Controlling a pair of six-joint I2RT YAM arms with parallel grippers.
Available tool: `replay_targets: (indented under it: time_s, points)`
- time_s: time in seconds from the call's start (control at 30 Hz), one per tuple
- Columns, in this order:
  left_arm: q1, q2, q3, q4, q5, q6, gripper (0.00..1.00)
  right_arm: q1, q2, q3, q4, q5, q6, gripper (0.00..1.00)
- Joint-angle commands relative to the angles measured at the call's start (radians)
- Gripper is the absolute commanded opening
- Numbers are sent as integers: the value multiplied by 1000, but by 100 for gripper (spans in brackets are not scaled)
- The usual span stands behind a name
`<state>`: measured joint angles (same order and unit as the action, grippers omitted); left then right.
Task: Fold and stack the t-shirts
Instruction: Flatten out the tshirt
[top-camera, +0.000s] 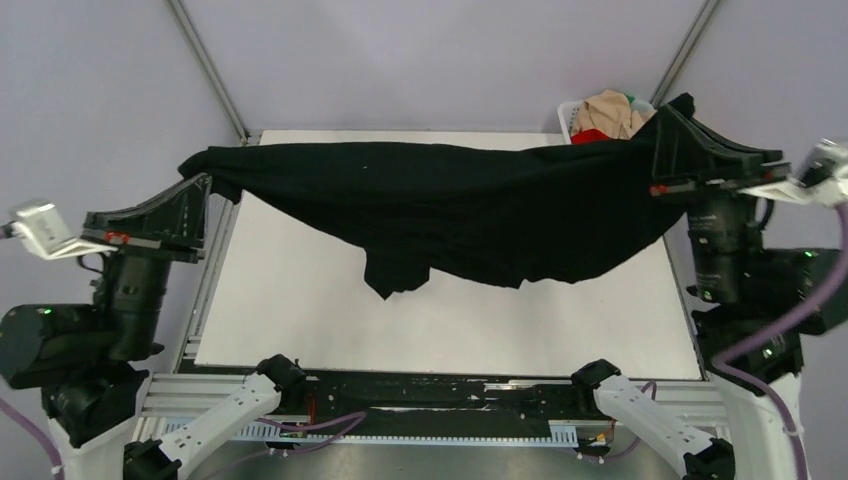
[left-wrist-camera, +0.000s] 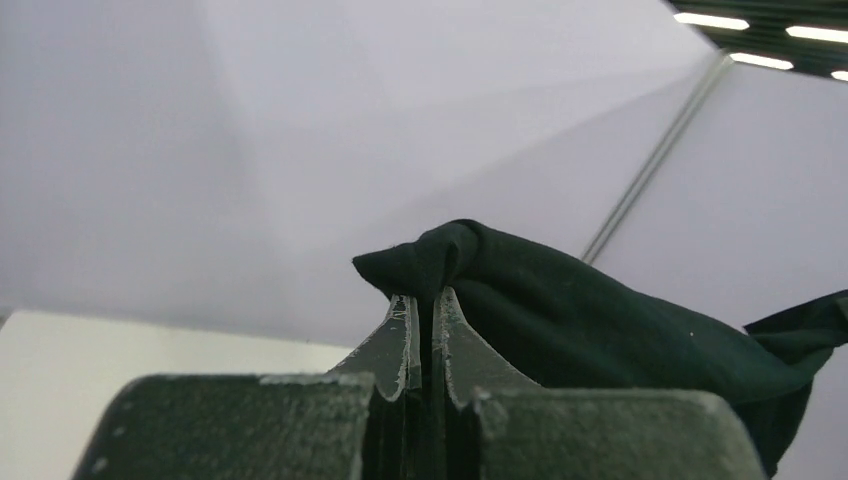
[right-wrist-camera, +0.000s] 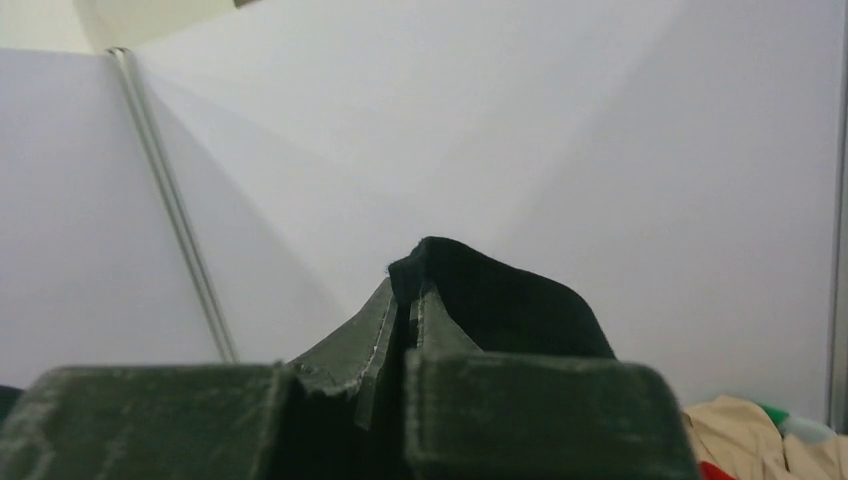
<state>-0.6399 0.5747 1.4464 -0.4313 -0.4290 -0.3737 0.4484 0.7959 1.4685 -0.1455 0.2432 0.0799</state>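
Note:
A large black t-shirt (top-camera: 450, 215) hangs stretched in the air across the white table (top-camera: 300, 330), sagging in the middle with a flap drooping low at the centre-left. My left gripper (top-camera: 205, 182) is shut on its left end, where the cloth (left-wrist-camera: 560, 310) bunches over the fingertips (left-wrist-camera: 405, 320). My right gripper (top-camera: 668, 118) is shut on the right end, and black cloth (right-wrist-camera: 500, 300) pokes out above its fingertips (right-wrist-camera: 385, 305). A beige t-shirt (top-camera: 612, 112) and a red t-shirt (top-camera: 590, 134) lie in a heap at the far right corner; both also show at the wrist view's lower right, beige (right-wrist-camera: 740, 430) and red (right-wrist-camera: 712, 472).
A white basket (top-camera: 566, 116) holds the heap of clothes at the table's far right corner, with something green (top-camera: 637, 100) in it. Metal frame poles (top-camera: 208, 70) rise at both back corners. The arm bases stand at the near edge on either side.

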Motion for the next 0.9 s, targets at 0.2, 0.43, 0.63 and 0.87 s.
replay_targets:
  time_s: [0.2, 0.43, 0.63, 0.87]
  points:
    - [3, 64, 213, 16, 124, 78, 0, -5, -58, 145, -121, -95, 9, 0]
    - [3, 126, -15, -28, -294, 33, 0, -5, 106, 29, -117, 138, -44, 0]
    - [12, 288, -295, -438, -726, -419, 11, -75, 435, -177, -55, 240, -9, 0]
    - [214, 579, -346, -515, -505, -512, 99, -130, 869, -82, -76, 213, 153, 86]
